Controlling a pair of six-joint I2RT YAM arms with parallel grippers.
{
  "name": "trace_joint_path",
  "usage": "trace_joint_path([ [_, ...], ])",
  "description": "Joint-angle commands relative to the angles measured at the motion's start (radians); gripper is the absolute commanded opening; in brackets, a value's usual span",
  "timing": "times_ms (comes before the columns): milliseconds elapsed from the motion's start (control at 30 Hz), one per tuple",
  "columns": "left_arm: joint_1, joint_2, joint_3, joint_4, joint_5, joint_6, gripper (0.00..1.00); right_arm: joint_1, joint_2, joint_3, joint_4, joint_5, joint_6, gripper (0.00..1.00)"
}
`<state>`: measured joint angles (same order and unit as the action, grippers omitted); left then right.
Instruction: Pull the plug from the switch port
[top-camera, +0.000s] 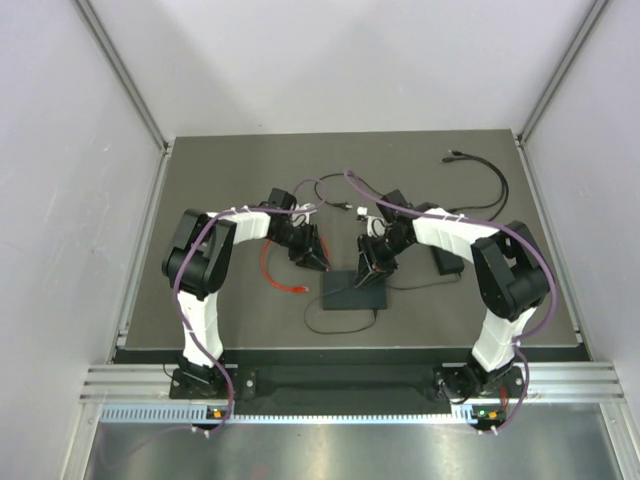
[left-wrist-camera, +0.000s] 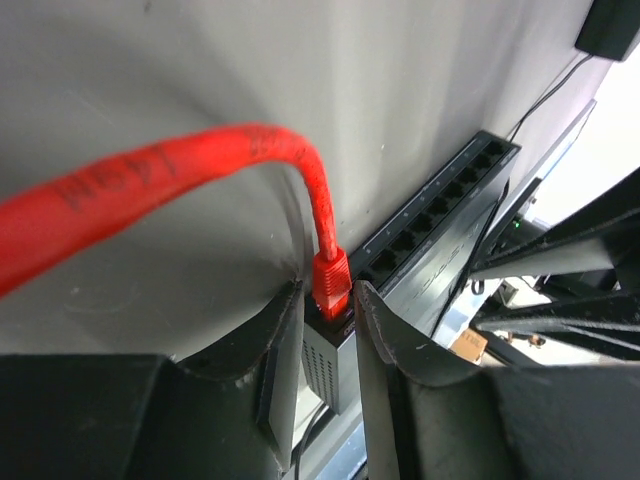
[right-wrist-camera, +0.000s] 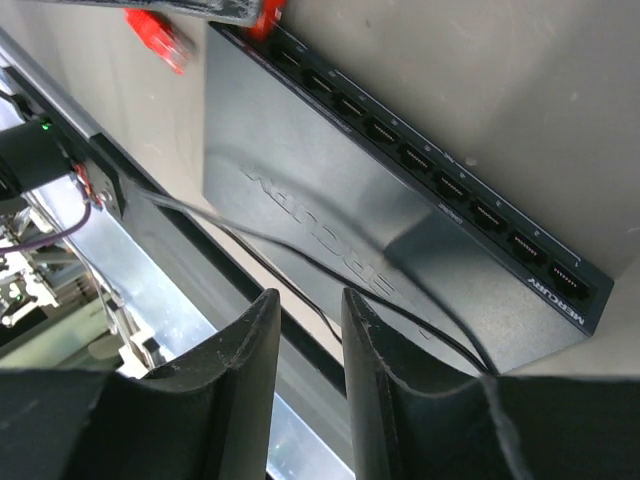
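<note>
The switch (top-camera: 355, 292) is a flat dark grey box lying between my two grippers, its sockets (right-wrist-camera: 420, 160) along the far edge. A red plug (left-wrist-camera: 330, 270) sits in the end port at the switch's (left-wrist-camera: 440, 215) left corner, with its red cable (left-wrist-camera: 200, 160) arching away. My left gripper (left-wrist-camera: 328, 288) straddles that plug with a thin gap on each side. It is open and its tips reach the port edge. My right gripper (right-wrist-camera: 308, 295) hangs open and empty just above the switch's (right-wrist-camera: 330, 190) top face.
The red cable (top-camera: 266, 262) loops left over the table and ends in a loose plug (top-camera: 296, 287). A black power adapter (top-camera: 447, 262) lies to the right of the right gripper. A thin black lead (right-wrist-camera: 250, 235) crosses the switch. Another black cable (top-camera: 480, 165) lies at the back right.
</note>
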<state>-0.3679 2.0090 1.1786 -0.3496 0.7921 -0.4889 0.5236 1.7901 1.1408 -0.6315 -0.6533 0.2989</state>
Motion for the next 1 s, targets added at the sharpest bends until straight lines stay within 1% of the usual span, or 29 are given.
trace_joint_path([
  [0,-0.003,-0.009,-0.007,-0.028,0.003,0.049,0.33,0.019,0.012,-0.010,0.035,-0.014,-0.015,0.31],
  [133,-0.005,-0.009,-0.017,-0.049,-0.005,0.065,0.34,0.019,0.008,-0.013,0.032,0.009,-0.017,0.31],
  [267,-0.005,-0.010,-0.048,-0.019,0.030,0.052,0.34,0.019,0.009,-0.015,0.033,0.018,-0.015,0.31],
  [467,0.003,-0.009,-0.062,0.008,0.024,0.024,0.31,0.019,0.014,-0.021,0.032,0.020,-0.021,0.31],
  [567,0.003,-0.004,-0.065,0.047,0.029,-0.017,0.25,0.019,0.015,-0.019,0.029,0.020,-0.024,0.31],
  [600,0.003,-0.003,-0.068,0.063,0.033,-0.031,0.21,0.019,0.018,-0.018,0.029,0.020,-0.024,0.31],
  [667,0.003,0.000,-0.079,0.113,0.050,-0.077,0.17,0.019,0.022,-0.015,0.026,0.018,-0.023,0.31],
  [700,0.003,0.004,-0.086,0.127,0.056,-0.091,0.13,0.021,0.025,-0.012,0.027,0.018,-0.024,0.31],
  [767,0.001,0.004,-0.092,0.144,0.059,-0.112,0.03,0.021,0.028,-0.004,0.023,0.020,-0.024,0.31],
  [800,0.003,0.005,-0.096,0.143,0.056,-0.114,0.00,0.023,0.031,-0.001,0.021,0.021,-0.026,0.31],
  [967,0.003,-0.004,-0.117,0.149,0.033,-0.122,0.00,0.041,0.037,0.040,-0.002,0.049,-0.040,0.31],
])
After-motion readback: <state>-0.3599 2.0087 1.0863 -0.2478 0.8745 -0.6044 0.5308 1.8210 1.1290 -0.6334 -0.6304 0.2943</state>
